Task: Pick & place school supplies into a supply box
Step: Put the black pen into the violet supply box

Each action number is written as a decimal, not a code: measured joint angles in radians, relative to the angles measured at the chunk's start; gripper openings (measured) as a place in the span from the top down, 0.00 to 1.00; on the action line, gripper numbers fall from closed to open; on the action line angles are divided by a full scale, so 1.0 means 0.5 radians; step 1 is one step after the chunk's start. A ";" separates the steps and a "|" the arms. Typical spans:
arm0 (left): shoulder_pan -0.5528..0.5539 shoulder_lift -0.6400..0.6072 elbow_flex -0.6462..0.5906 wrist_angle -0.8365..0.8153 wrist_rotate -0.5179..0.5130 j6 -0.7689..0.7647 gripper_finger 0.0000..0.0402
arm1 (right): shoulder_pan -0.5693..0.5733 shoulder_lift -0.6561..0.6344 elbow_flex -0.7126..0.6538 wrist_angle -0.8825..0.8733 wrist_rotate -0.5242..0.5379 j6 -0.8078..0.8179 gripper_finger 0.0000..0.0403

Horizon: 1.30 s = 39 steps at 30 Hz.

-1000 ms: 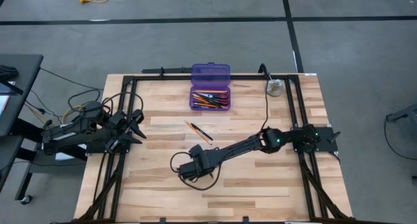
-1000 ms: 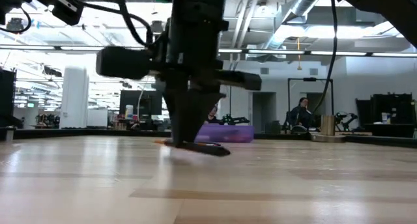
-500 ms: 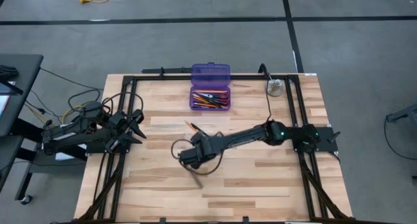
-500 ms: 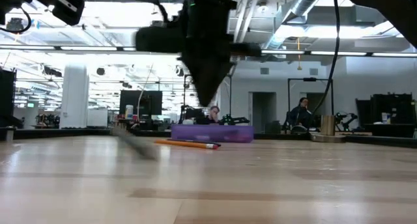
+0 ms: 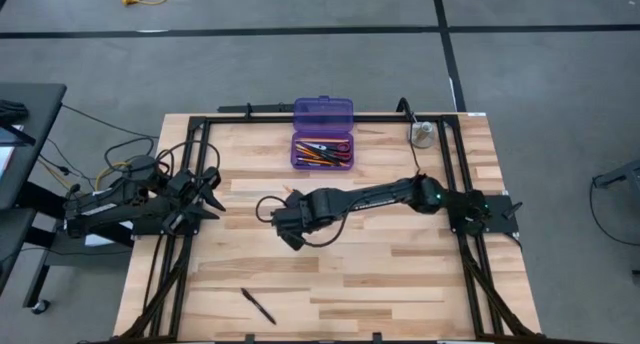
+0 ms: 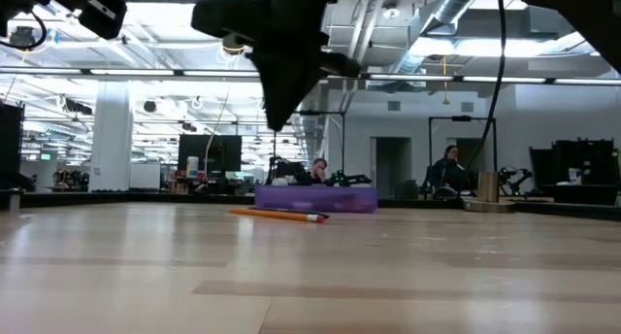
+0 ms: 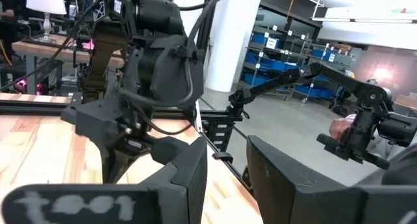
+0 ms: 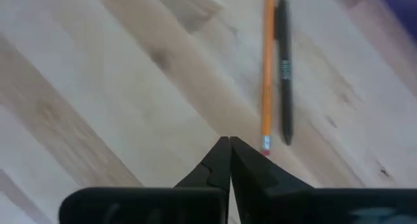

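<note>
Pen flung toward the worktop's near edge; right gripper back over the middle, empty

At the left edge the left gripper (image 5: 212, 192) waits, fingers part-way apart, holding nothing. A slim black pen (image 5: 258, 306), a second ago at the right gripper's fingertips, now lies near the near edge. The right gripper (image 8: 229, 146), pinched shut on nothing, has swung up over the smooth pale wood worktop (image 5: 400, 264), just beside a thin orange pencil (image 8: 268, 68) and second black pen (image 8: 284, 68). The translucent purple box (image 5: 322, 150), lid open, holds supplies at the far edge.
</note>
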 joint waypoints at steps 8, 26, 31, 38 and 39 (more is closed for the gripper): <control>0.001 0.000 0.000 -0.068 0.004 -0.022 0.76 | 0.033 0.005 -0.003 0.074 0.037 -0.057 0.91; -0.001 0.049 0.000 -0.110 -0.021 -0.072 0.74 | 0.313 0.005 -0.003 0.230 0.281 -0.144 0.87; -0.097 0.215 0.000 -0.110 -0.096 -0.082 0.67 | 0.405 0.005 -0.003 0.225 0.449 -0.248 0.87; -0.423 0.474 0.000 -0.110 -0.415 -0.013 0.59 | 0.477 0.005 -0.003 0.184 0.574 -0.391 0.87; -0.480 0.508 0.000 -0.110 -0.472 0.003 0.58 | 0.488 0.005 -0.003 0.162 0.635 -0.411 0.87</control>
